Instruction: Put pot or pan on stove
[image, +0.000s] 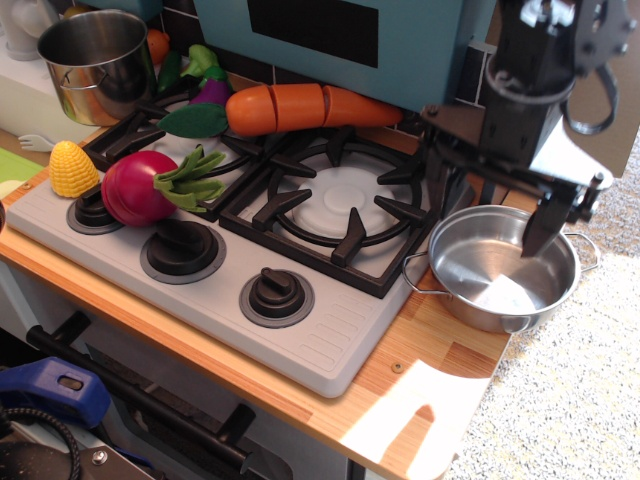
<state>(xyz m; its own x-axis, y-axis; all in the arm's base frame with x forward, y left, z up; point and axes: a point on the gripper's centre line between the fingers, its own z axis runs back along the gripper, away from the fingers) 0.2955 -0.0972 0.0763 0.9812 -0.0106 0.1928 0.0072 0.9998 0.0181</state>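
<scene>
The shallow steel pot (500, 270) with two small wire loop handles sits on the wooden counter, just right of the stove. The light grey stove (300, 320) has black burner grates and three round black knobs along its front. My black gripper (490, 205) hangs open above the pot's far rim. One finger (543, 225) reaches down inside the pot's right side; the other is near the pot's left rim by the grate. It holds nothing.
A toy carrot (300, 107), a red radish (140, 187), a corn cob (72, 168) and a purple vegetable (210, 92) lie on the stove's left and back. A taller steel pot (97, 62) stands at back left. The right burner grate (335, 205) is bare.
</scene>
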